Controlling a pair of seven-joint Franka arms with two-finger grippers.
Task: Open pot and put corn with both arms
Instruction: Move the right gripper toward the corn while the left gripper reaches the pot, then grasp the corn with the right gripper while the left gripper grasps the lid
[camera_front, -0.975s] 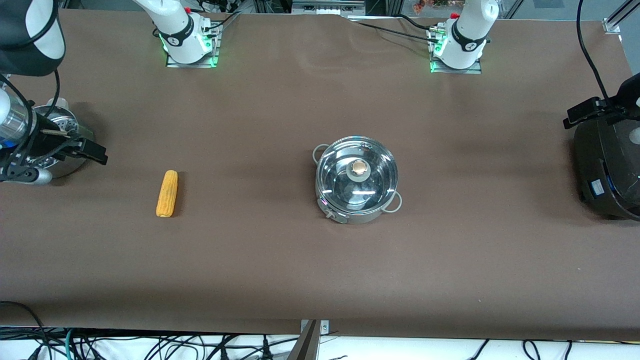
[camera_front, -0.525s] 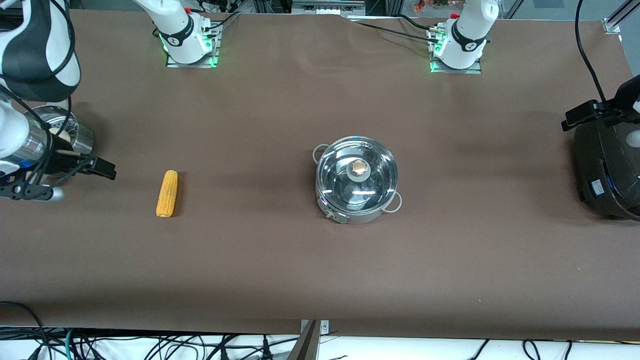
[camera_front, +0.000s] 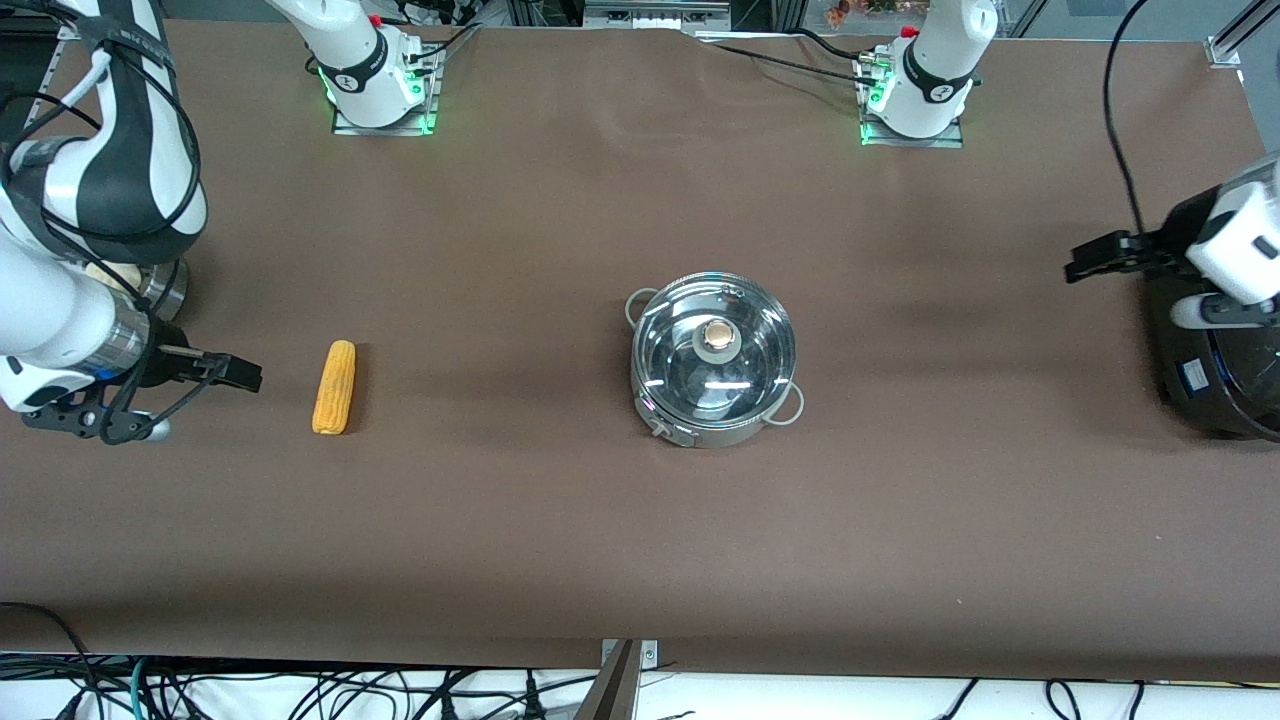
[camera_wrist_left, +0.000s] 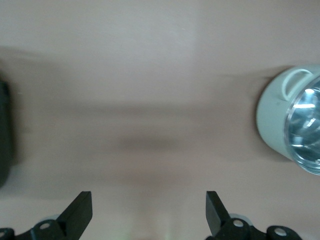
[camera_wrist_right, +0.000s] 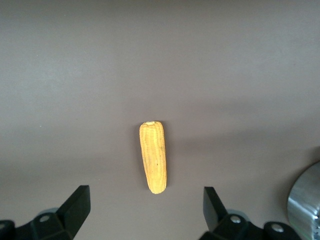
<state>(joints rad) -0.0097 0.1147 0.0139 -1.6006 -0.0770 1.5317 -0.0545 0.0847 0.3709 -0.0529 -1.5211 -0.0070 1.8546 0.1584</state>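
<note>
We see a pot (camera_front: 713, 362) of shiny polished steel under a clear glass lid (camera_front: 714, 345) with a matt tan knob (camera_front: 717, 334). The corn (camera_front: 334, 386) looks rough and ridged. Both lie on the table (camera_front: 560, 520), its brown covering matt and smooth.

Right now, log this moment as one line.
stage: approach | right pincer: open, beside yellow-orange corn cob | left pincer: open, by black rice cooker | shiny steel pot: glass lid on

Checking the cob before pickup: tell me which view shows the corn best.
The right wrist view: the corn lies whole on the table, framed between the open fingers of the right gripper. The front view shows it smaller, toward the right arm's end. The left wrist view misses it.
</note>
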